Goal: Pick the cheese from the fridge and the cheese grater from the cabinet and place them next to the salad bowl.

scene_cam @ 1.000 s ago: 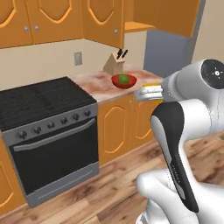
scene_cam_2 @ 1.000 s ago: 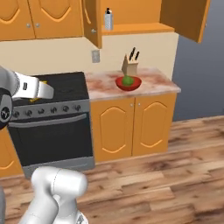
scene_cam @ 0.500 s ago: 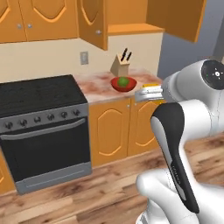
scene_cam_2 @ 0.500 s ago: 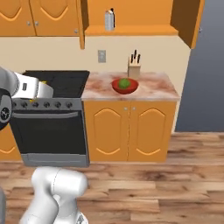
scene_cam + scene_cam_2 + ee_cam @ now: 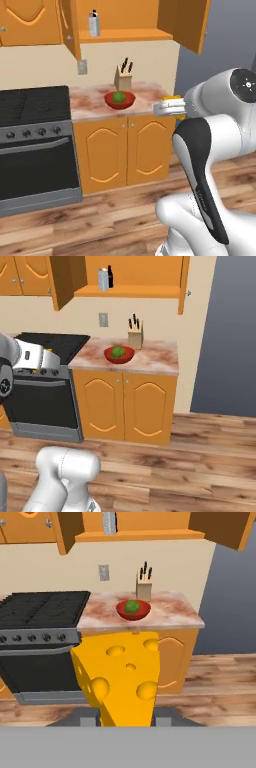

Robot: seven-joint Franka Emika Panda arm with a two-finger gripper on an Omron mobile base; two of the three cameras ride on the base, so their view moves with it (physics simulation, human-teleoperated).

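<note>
The gripper (image 5: 125,722) is closed on the cheese (image 5: 120,674), a small, light, stiff wedge; its flat side faces give the firmest hold, though they may be slick. Farther off, the salad bowl (image 5: 133,609) sits on the worktop (image 5: 172,614). Above, the cheese grater (image 5: 93,23) stands in the open cabinet (image 5: 130,35). No writing is legible anywhere.

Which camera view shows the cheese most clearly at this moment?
The hand view: the cheese is large there, a yellow-orange wedge with holes, held in the gripper. In the left base view only a small yellow bit peeks out at the gripper. In the right base view too, only a small yellow bit shows at the gripper.
</note>
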